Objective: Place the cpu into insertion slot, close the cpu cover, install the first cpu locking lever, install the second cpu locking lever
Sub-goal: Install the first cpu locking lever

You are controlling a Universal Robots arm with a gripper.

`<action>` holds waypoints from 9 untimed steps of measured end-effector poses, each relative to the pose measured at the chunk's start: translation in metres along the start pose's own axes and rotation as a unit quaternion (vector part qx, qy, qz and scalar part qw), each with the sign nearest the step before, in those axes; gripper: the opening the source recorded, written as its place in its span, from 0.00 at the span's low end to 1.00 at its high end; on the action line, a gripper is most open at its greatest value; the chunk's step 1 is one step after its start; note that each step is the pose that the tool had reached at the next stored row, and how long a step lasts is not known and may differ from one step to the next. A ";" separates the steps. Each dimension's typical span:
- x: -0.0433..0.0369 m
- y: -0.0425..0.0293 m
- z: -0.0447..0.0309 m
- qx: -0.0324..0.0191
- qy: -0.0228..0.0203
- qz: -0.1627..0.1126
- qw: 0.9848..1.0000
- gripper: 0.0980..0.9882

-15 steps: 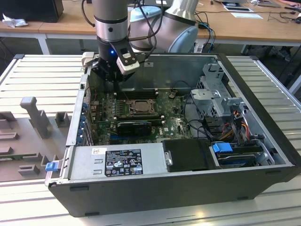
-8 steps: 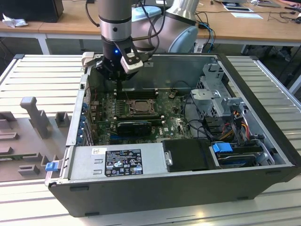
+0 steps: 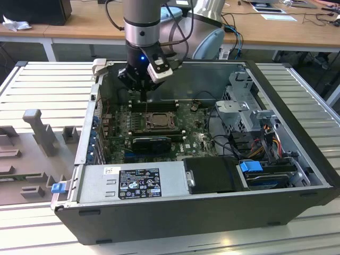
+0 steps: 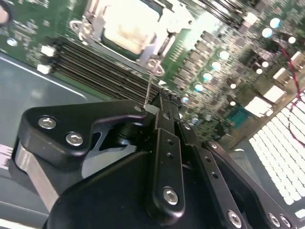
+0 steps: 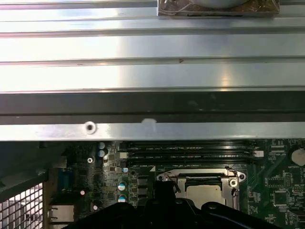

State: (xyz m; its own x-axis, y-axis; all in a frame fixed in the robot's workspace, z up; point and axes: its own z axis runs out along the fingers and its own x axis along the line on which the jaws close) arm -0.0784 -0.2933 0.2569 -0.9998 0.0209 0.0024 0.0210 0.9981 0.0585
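The insertion slot [image 3: 158, 121] sits mid-motherboard inside the open case. The cpu [image 4: 126, 24] lies in it, pale and flat, with the silver cpu cover [image 4: 157, 45] down around its edges. Both wrist views show this; in the first wrist view the cpu [image 5: 202, 192] shows through the cover [image 5: 200, 177]. A thin wire locking lever [image 4: 150, 81] stands up from the slot's corner to my fingertips. My gripper [image 4: 159, 99] is shut on the lever's end. In the exterior view the gripper [image 3: 144, 91] hangs just beyond the slot's far edge.
Long black memory slots [image 5: 190, 151] run between the slot and the case's far wall [image 5: 152, 129]. A black finned card [image 3: 151, 143] lies on the slot's near side. The drive cage and cables [image 3: 249, 133] fill the exterior view's right. The power supply [image 3: 133, 183] is at the front.
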 end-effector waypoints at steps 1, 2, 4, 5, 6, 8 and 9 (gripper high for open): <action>-0.0036 0.0001 0.0000 0.000 0.000 0.000 1.000 0.01; -0.0062 0.0001 0.0000 0.000 0.000 0.000 1.000 0.01; -0.0115 0.0002 0.0000 0.000 0.000 0.000 1.000 0.01; -0.0143 0.0003 0.0001 0.000 0.000 0.000 1.000 0.01; -0.0161 0.0003 0.0001 0.000 0.000 0.000 1.000 0.01; -0.0181 0.0002 0.0001 0.000 0.000 0.000 1.000 0.01; -0.0187 0.0002 0.0002 0.000 0.000 0.000 1.000 0.01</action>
State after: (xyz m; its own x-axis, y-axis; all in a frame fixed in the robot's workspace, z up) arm -0.0597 -0.2935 0.2567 -0.9998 0.0215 0.0024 0.0216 0.9981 0.0585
